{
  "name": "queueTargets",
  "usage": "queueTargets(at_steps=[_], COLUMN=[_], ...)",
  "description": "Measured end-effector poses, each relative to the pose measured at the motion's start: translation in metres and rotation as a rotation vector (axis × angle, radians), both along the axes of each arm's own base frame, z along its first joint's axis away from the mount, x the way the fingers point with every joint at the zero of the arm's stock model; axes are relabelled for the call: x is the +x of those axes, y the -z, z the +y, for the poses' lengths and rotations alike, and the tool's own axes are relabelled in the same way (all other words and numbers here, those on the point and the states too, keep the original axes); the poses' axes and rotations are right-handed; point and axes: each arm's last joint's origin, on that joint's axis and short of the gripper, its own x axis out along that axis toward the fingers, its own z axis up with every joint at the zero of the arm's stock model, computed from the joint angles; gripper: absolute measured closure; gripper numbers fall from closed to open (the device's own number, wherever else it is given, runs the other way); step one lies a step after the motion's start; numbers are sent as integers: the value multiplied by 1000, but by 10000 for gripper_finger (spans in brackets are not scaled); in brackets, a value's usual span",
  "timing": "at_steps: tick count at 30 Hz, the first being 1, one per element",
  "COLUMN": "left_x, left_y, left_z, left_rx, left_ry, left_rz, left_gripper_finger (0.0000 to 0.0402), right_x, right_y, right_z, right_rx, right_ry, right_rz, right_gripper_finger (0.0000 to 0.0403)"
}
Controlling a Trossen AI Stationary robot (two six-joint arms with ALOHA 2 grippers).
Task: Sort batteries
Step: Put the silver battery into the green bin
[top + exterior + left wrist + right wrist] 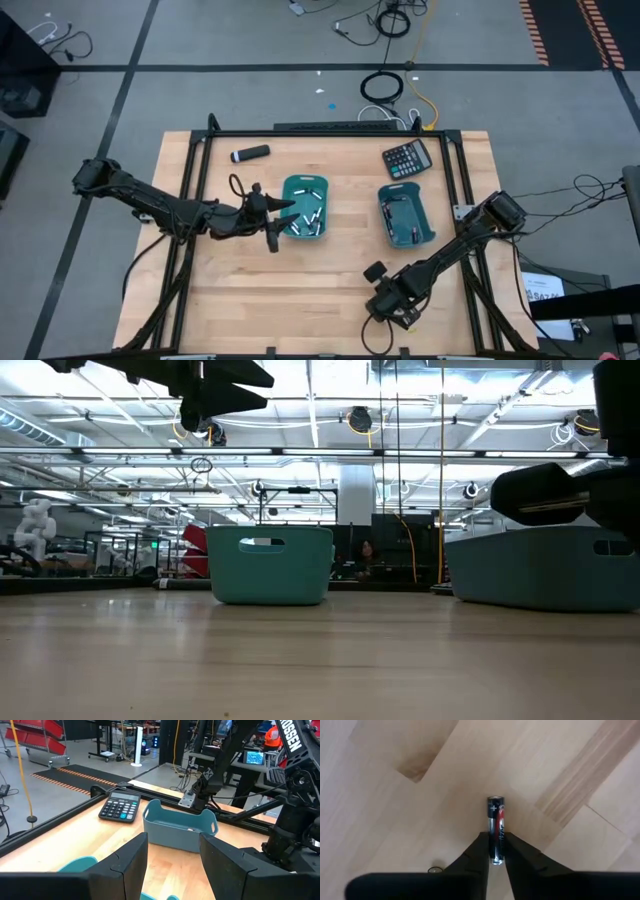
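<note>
The battery (495, 827) lies on the bare wood of the table (395, 795), near its front edge on the right side, well apart from both teal bins. It is a slim dark cell with a red band and a plus mark at the far end. It should handle as a small, rigid, fairly light thing with a smooth round casing (so it can roll or squirt out of a pinch that lands off centre). The best hold is across its middle, with the fingers square to its length.

The right gripper (493, 855) is down at the table over this cell, its 2 fingers closed in against the near half of the casing, 1 on each side. Whether the pinch is firm yet, I judge uncertain.

In the high view the right arm reaches forward from its base at the table's right edge, wrist bent down.

The left gripper (272, 215) waits beside the left bin (304, 207), fingers spread and empty; that bin holds several batteries (308, 218).
</note>
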Motion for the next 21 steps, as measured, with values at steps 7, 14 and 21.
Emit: queueTargets(at_steps=[7,14,21], left_x=[0,0,-5], left_y=[0,0,-19], left_z=[0,0,4], left_rx=[0,-1,81], left_ry=[-1,-2,-73], left_rz=[1,-4,-103], left_gripper_finger=[215,215,215], right_x=[4,14,40], right_y=[4,-4,-30], right_z=[-5,-9,-49], right_rx=[11,-6,-175], right_ry=[15,24,119], right_rz=[24,18,-184], right_gripper_finger=[392,398,400])
